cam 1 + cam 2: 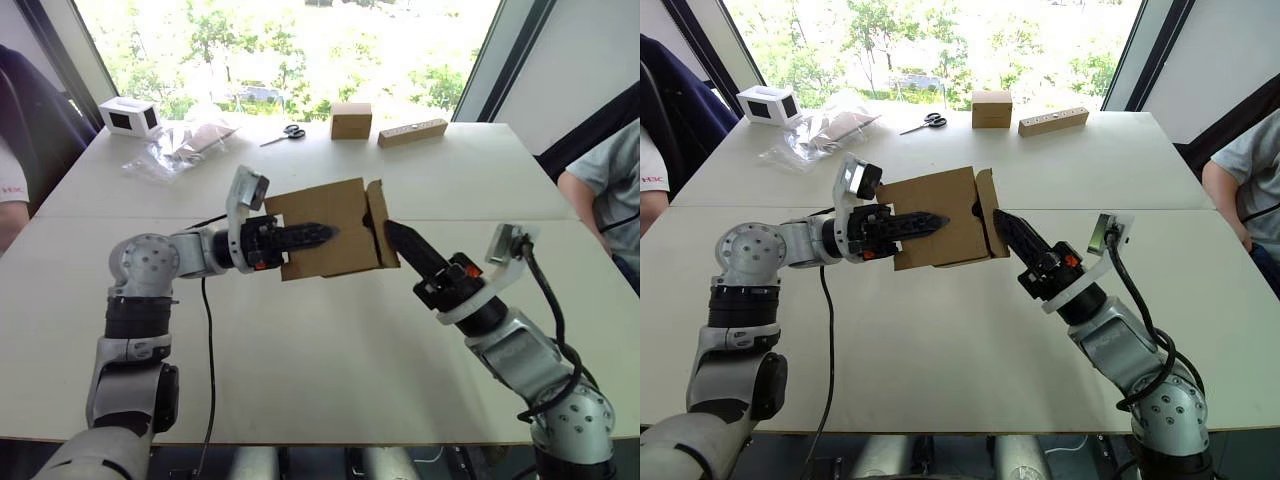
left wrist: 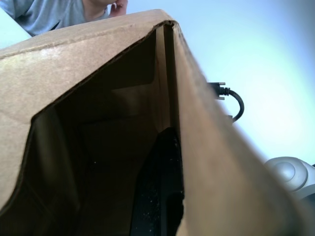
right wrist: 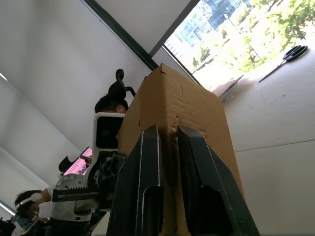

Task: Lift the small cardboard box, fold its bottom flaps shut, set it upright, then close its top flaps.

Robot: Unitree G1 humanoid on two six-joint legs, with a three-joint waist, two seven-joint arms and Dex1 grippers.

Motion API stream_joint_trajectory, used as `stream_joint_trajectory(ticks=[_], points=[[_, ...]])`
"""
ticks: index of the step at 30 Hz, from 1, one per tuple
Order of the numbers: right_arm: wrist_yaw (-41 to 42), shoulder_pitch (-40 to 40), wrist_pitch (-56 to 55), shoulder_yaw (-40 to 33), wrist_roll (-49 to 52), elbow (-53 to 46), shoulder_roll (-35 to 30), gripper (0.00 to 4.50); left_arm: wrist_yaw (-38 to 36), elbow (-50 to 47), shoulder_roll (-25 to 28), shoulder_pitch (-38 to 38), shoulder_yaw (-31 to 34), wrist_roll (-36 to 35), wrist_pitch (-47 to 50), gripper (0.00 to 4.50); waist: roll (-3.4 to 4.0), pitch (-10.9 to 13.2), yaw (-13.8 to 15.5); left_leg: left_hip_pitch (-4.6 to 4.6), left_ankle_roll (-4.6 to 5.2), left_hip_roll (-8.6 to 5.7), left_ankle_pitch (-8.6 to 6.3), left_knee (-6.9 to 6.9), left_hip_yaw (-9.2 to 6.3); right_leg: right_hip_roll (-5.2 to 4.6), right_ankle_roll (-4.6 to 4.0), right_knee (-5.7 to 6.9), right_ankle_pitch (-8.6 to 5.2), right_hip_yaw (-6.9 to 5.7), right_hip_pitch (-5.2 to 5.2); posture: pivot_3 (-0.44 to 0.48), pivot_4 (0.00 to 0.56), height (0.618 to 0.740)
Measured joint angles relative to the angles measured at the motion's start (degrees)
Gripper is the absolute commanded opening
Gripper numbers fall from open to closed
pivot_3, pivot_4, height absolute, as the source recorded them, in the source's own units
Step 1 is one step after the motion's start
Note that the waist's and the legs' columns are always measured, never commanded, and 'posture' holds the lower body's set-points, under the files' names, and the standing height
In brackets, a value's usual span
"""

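Observation:
The small cardboard box [image 1: 325, 215] hangs in the air over the middle of the table [image 1: 320, 370], lying on its side. My left gripper [image 1: 325, 233] is shut on one of its walls from the left end. One finger lies across the outer face, and the other finger [image 2: 160, 196] is inside the box. At the box's right end a short flap [image 1: 378, 205] stands out edge-on. My right gripper [image 1: 385, 228] reaches in from the right and has its shut fingertips against the outer side of that flap. The right wrist view has its fingers [image 3: 145, 177] close together with cardboard just beyond them.
Along the far edge are a tidy brown cube box [image 1: 351, 120], scissors [image 1: 290, 132], a long wooden bar [image 1: 412, 132], a white box [image 1: 131, 117] and a clear plastic bag [image 1: 180, 145]. A person sits at the left edge [image 1: 10, 190] and another at the right [image 1: 605, 180].

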Motion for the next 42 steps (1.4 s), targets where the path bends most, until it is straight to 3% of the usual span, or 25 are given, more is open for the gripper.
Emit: stream_joint_trajectory(ticks=[17, 28, 42], points=[[-1.36, -2.69, 0.13, 2.48, -8.36, -0.24, 0.84, 0.54, 1.22, 0.00, -0.65, 0.24, 0.02, 0.01, -0.16, 0.00, 0.00, 0.00, -0.01, 0.00, 0.00, 0.00, 0.00, 0.00, 0.00, 0.00, 0.00, 0.00, 0.00, 0.00, 0.00, 0.000, 0.150, 0.740], [-4.17, -4.19, 2.31, 2.99, -3.26, -2.48, -0.67, 0.54, 1.41, 0.03, -1.14, 0.24, 0.01, 0.05, -1.02, 0.00, 0.00, 0.00, -0.03, 0.00, 0.00, 0.00, 0.00, 0.00, 0.01, -0.01, 0.00, 0.00, 0.00, 0.00, 0.00, 0.000, 0.150, 0.740], [-4.67, -8.79, 3.97, 4.33, -3.90, -1.27, -1.38, 0.54, 3.25, 0.05, -2.62, 0.23, 2.61, -0.68, -0.72, 0.00, 0.00, 0.00, 0.07, -0.03, 0.00, 0.00, 0.00, 0.00, -0.02, 0.00, 0.00, -0.03, 0.00, -0.02, -0.01, 0.000, 0.150, 0.740]])
